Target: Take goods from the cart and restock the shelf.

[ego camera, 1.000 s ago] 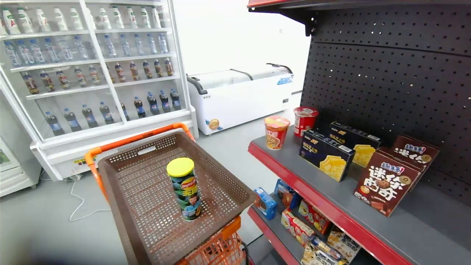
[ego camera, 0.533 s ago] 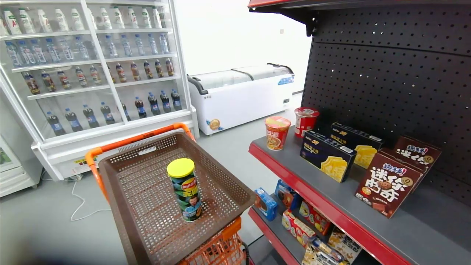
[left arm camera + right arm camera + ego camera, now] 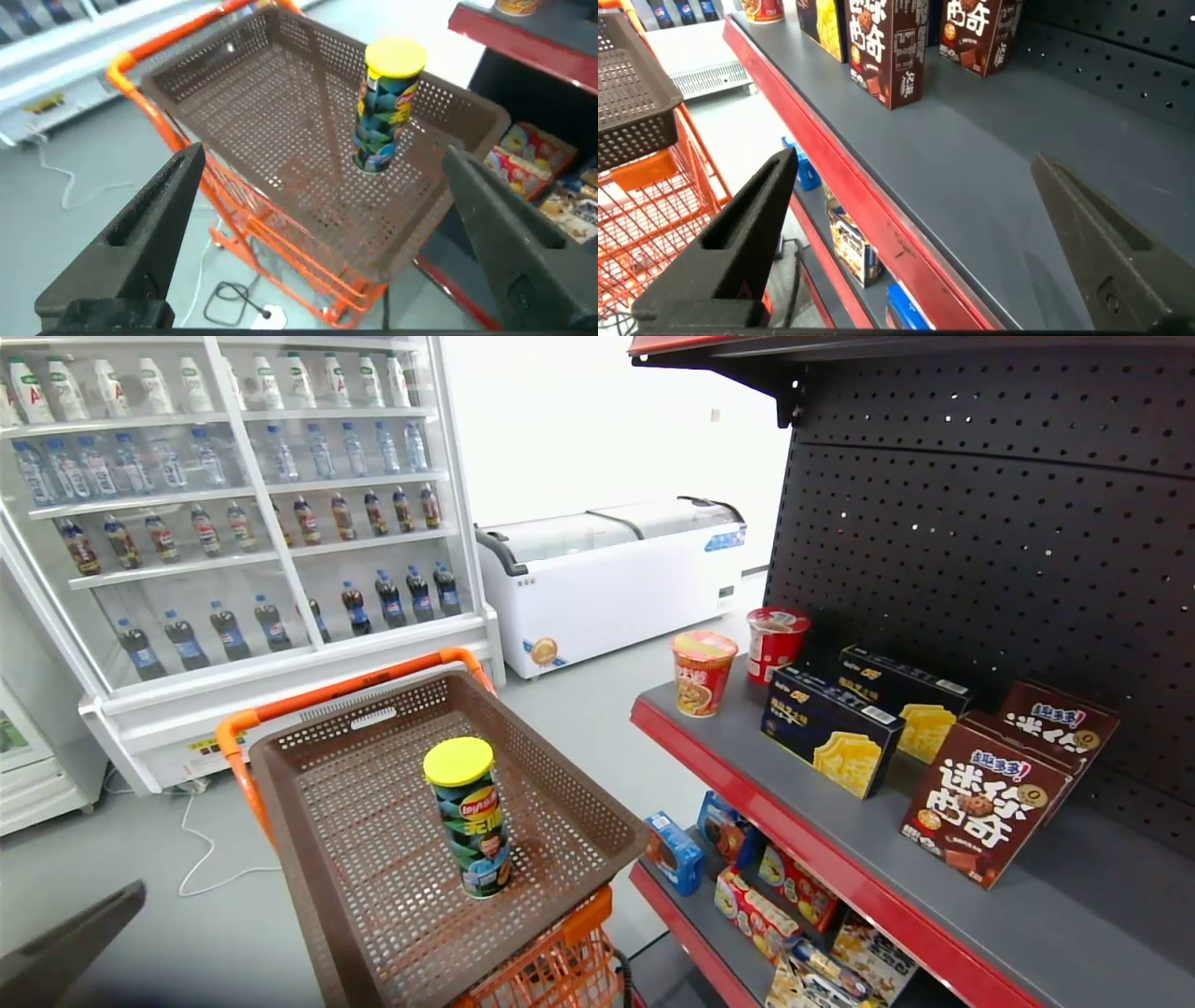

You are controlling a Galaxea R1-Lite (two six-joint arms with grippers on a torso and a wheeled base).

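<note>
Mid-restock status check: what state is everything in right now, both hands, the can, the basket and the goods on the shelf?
Left hand: open, empty, apart from the can.
Right hand: open, empty.
Chip can: upright in the basket, lid on, not gripped.
Basket: holds the can alone.
Cup noodles: two, upright on the shelf, lids on.
Biscuit boxes: standing, closed.

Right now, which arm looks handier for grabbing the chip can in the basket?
Probably left: the left claw is open toward the chip can standing in the brown basket, while the right claw faces the shelf.
</note>
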